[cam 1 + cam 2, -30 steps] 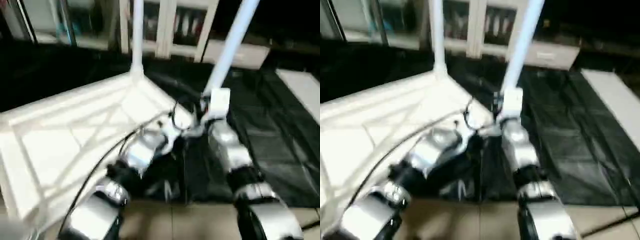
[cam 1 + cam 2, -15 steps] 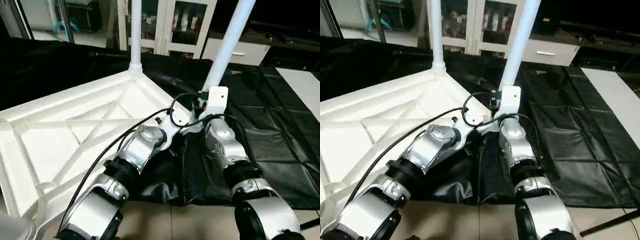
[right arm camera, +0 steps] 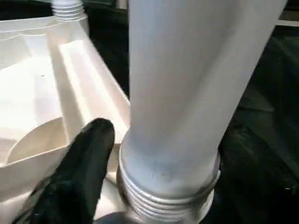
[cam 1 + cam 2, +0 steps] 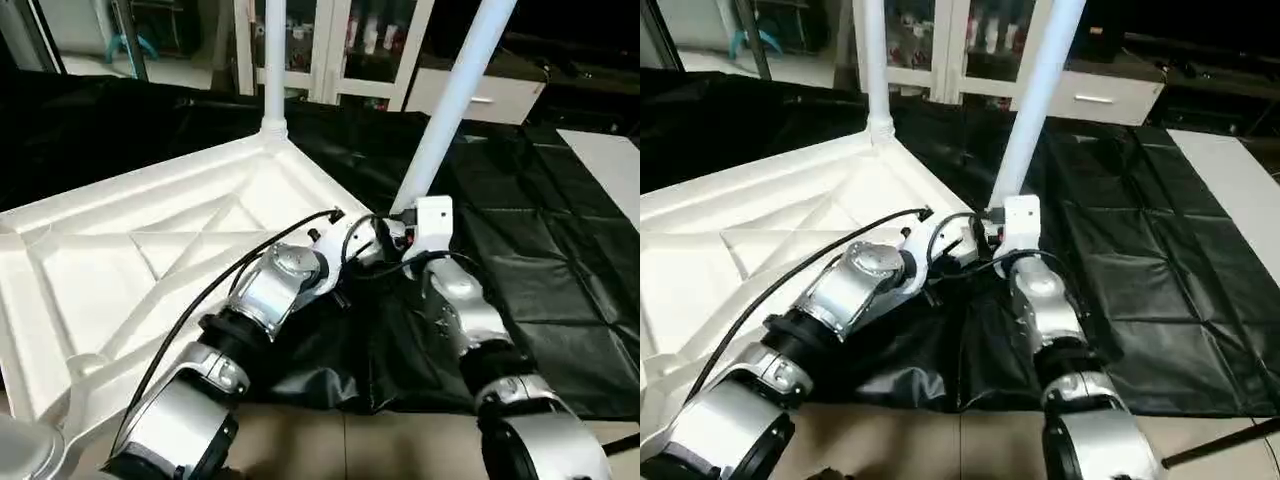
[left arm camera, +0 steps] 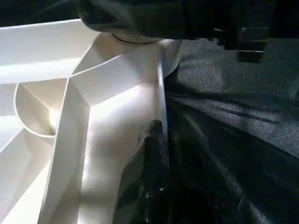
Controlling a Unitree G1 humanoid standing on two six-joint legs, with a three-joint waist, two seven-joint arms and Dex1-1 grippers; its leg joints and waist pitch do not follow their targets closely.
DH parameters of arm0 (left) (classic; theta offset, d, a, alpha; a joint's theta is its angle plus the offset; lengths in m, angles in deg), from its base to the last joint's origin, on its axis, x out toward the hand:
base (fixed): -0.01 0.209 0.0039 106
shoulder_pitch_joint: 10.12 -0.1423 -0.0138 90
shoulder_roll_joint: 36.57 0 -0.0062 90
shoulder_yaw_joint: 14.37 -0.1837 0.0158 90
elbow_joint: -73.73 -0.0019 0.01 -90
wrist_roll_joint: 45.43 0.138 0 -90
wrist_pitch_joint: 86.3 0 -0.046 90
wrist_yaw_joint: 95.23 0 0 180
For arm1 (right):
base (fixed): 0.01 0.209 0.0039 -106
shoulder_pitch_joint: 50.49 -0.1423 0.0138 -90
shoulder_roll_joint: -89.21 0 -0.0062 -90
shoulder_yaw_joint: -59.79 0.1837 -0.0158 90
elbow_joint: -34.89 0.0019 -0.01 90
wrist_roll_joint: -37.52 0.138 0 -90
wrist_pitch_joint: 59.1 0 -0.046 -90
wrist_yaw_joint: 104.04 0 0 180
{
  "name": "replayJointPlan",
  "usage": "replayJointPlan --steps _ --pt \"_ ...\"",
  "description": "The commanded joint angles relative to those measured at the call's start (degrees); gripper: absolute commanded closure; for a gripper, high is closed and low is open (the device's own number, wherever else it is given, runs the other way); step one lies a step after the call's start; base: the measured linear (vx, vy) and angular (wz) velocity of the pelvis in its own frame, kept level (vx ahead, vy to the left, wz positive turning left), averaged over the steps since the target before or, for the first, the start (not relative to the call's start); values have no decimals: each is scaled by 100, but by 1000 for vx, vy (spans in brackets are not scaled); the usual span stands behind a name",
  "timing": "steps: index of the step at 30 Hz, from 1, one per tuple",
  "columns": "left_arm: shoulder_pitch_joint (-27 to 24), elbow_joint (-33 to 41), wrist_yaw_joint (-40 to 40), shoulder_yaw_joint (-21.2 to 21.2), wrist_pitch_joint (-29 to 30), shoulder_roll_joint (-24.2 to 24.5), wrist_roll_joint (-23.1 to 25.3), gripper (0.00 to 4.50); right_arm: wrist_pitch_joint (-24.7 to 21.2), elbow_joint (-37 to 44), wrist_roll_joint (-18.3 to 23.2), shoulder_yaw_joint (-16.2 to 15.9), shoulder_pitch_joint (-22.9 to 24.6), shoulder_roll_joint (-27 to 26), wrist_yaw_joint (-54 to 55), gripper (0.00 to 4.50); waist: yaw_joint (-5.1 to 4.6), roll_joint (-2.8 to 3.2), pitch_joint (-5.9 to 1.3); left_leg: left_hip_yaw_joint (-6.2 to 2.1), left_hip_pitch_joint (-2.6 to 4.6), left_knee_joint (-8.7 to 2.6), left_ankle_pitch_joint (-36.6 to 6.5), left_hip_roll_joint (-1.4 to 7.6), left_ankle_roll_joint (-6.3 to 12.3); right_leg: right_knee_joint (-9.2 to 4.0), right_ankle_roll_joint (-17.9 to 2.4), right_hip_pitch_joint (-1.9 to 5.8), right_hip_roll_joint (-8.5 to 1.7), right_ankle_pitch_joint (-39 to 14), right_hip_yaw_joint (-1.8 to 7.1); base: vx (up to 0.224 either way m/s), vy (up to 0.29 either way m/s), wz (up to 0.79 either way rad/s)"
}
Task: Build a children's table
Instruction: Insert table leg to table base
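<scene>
Top (image 4: 150,260) inverted at frame left, ribs up, exposing corner sockets. 1 leg (image 4: 272,60) seated upper centre. Second leg (image 4: 450,100) tilted at centre, threaded end entering socket. Left gripper (image 5: 147,154) pinched on top's rim, steadying. Right gripper (image 3: 88,154) beside leg; fingers partly open.

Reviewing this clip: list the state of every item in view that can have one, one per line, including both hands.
Large white plastic ribbed tabletop: lying underside up on the black sheet.
Far white tube leg: upright in its corner socket.
Near white tube leg: leaning, threaded end at the near corner socket, threads still showing.
Left hand: shut, at the tabletop's edge.
Right hand: beside the near leg's base.
Glass-door white cabinet: doors closed.
</scene>
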Motion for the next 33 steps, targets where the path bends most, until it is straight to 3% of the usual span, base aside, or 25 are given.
replayJointPlan --steps 1,8,9,13,14,19,26,27,33 --pt "160 382 84 47 -437 27 -55 450 -194 263 92 -93 224 60 -316 68 5 16 -359 -74 118 -315 -606 279 511 -276 -1369 309 -298 142 199 0 0 0" --pt "-126 609 584 -69 -491 445 -66 450 -994 1958 416 -265 972 570 -1272 9 47 19 -382 -71 114 -268 -266 297 677 -207 -1472 327 -282 603 190 0 0 0" --pt "-186 650 673 -79 -523 542 -69 450 -1196 2234 433 -321 1136 751 -1464 3 44 54 -379 -68 114 -269 -267 290 679 -210 -1498 315 -277 612 190 0 0 0" --pt "-377 789 1067 -103 -688 823 -139 450 -1665 3068 676 -544 1656 1404 -2523 3 56 58 -355 -72 110 -275 -498 303 618 -244 -1500 340 -281 410 190 0 0 0" --pt "-390 799 1097 -107 -696 845 -142 450 -1679 3119 694 -555 1686 1452 -2595 3 57 90 -354 -79 110 -282 -577 314 594 -241 -1502 336 -298 332 196 0 0 0" --pt "-617 1055 1552 -167 -652 1210 -202 450 -1913 3805 1046 -563 2060 2142 -3621 3 54 70 -334 -82 89 -274 -720 317 581 -254 -1526 331 -307 40 194 0 0 0" --pt "-908 1513 2355 -298 -723 1613 -378 450 -1853 4089 1214 -456 2107 2544 -4217 3 65 89 -325 -72 130 -275 -869 340 387 -248 -1479 278 -298 -336 193 0 0 0" --pt "-1087 1784 2924 -424 -862 1922 -523 450 -1828 4181 1327 -435 2105 2774 -4594 3 73 78 -321 -76 124 -275 -897 333 398 -258 -1479 285 -305 -370 192 0 0 0" --pt "-1285 2113 3593 -531 -930 2249 -743 450 -1941 4337 1537 -505 2093 3096 -5287 3 135 107 -290 -57 170 -296 -1353 358 205 -296 -1355 219 -302 -977 200 0 0 0"
